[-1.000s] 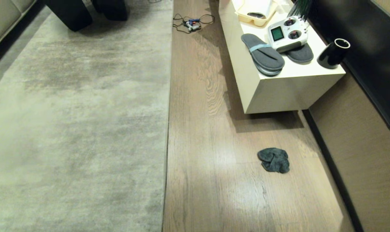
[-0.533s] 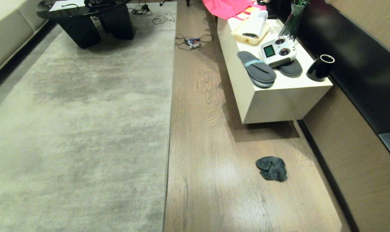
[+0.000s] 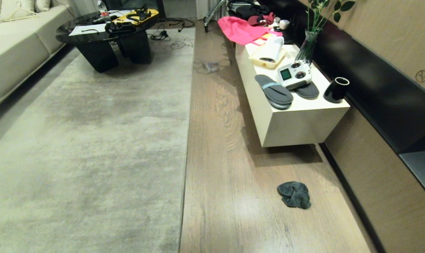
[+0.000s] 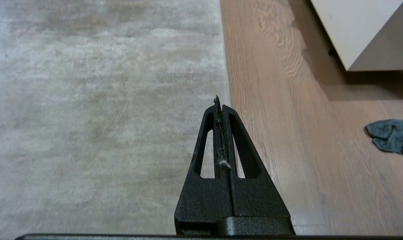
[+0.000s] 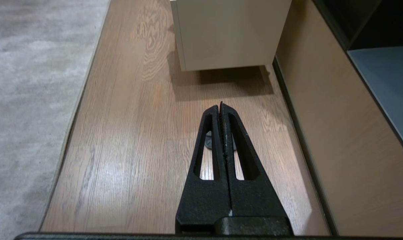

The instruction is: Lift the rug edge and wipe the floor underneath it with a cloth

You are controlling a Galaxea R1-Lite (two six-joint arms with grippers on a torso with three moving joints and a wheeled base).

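A: Item, cloth (image 3: 294, 194): lying crumpled on floor (image 3: 233, 196), well apart from rug (image 3: 89, 147) edge

B: Left gripper (image 4: 218, 101), right gripper (image 5: 220, 106): both closed, empty; hanging still, clear of rug pile

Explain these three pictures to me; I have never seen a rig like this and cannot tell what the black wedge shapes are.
This is a wheeled robot with two arms, and each picture comes from one of its cameras. The wide picture is from its head, looking down a room; neither arm shows there. The other two come from cameras on its wrists. The black wedge in each is an end effector, its two fingers pressed shut and holding nothing: the left end effector hangs above the rug's edge, the right end effector above the floor. On the left lies the rug, flat. On the bare floor lies the cloth, a small dark rag, untouched. Beyond it stands a cream cabinet bearing slippers and other items.
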